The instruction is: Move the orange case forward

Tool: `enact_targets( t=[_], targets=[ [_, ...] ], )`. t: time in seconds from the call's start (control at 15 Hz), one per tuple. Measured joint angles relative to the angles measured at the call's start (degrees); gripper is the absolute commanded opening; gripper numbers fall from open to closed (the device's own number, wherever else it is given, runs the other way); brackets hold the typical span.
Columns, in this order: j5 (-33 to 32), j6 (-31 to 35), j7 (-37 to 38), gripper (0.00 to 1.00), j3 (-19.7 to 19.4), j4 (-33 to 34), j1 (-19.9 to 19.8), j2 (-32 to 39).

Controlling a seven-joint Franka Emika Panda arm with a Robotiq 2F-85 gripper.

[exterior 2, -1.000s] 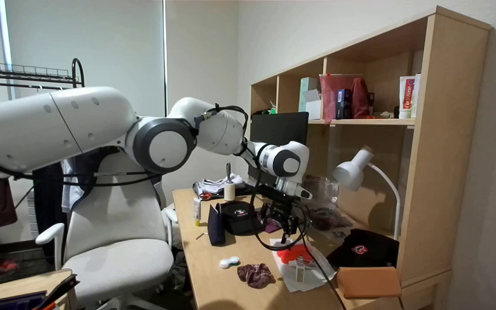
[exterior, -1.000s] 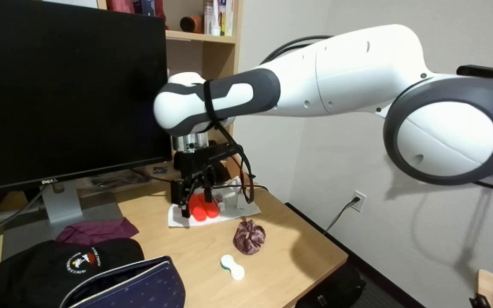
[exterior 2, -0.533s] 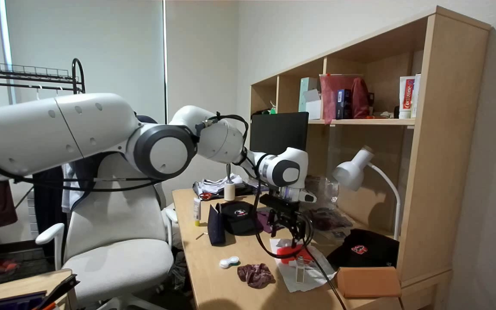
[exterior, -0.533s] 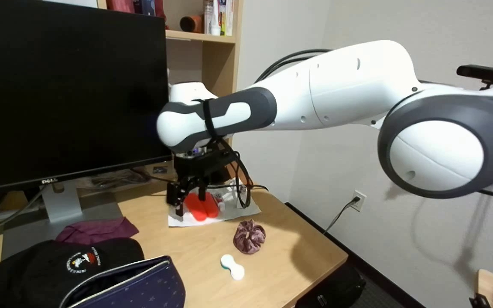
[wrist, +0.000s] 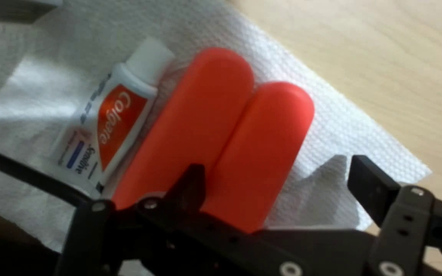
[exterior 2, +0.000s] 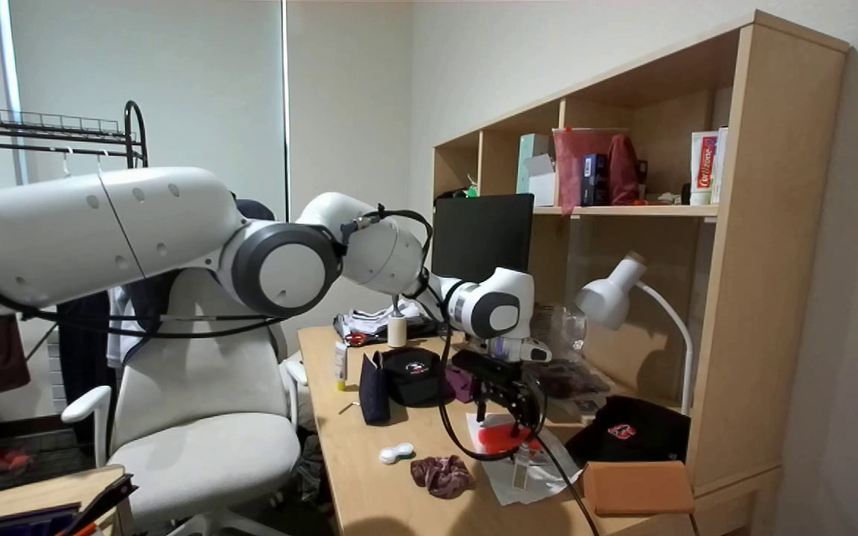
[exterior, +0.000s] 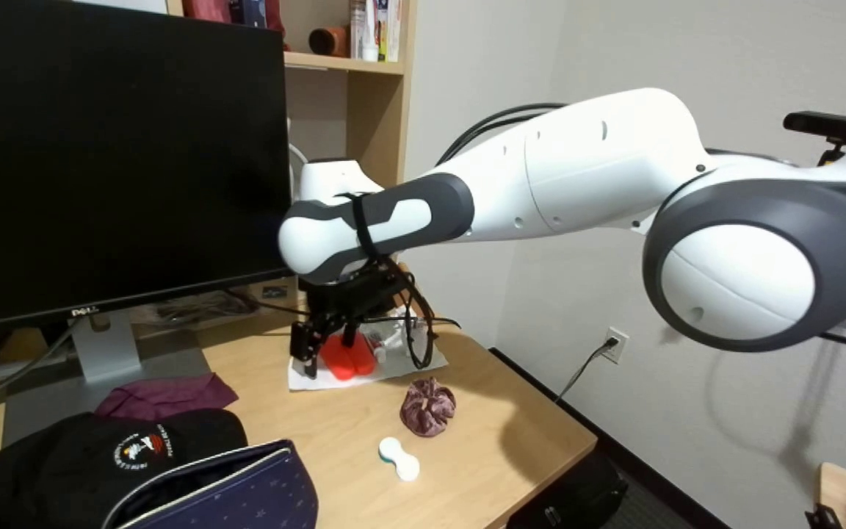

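Observation:
The orange case (wrist: 251, 153) is red-orange with two rounded oblong lobes side by side. It lies flat on a white paper towel (wrist: 332, 126) and shows in both exterior views (exterior: 353, 361) (exterior 2: 497, 439). My gripper (wrist: 276, 180) is open and empty, low over the case's near end. In the wrist view one fingertip is over the seam between the lobes. The other is over the towel, to the right of the case. The near end of the case is hidden behind the gripper. The gripper also shows in both exterior views (exterior: 329, 353) (exterior 2: 502, 418).
A toothpaste tube (wrist: 109, 126) lies close beside the case. A black cable (wrist: 29, 176) crosses the towel. A clear bottle (exterior 2: 520, 470) stands on it. A scrunchie (exterior: 428, 406) and a white lens case (exterior: 399, 459) lie nearer. The monitor (exterior: 114, 169) stands beside the arm.
The arm has come down and the gripper is lower over the case, its wrist slightly tilted. It stays open. The case and the other things on the desk have not moved.

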Motion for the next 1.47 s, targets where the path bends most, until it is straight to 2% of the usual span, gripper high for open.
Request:
enact_targets(
  t=[0.53, 1.2, 1.47],
  targets=[
    [0.3, 3.7, 0.0, 1.00, 0.2, -2.7, -0.2, 0.1],
    [0.3, 13.1, 0.0, 1.00, 0.2, -9.8, 0.4, -3.2],
    [0.3, 13.6, 1.4, 1.00, 0.1, -12.4, 0.8, -5.3]
  ],
)
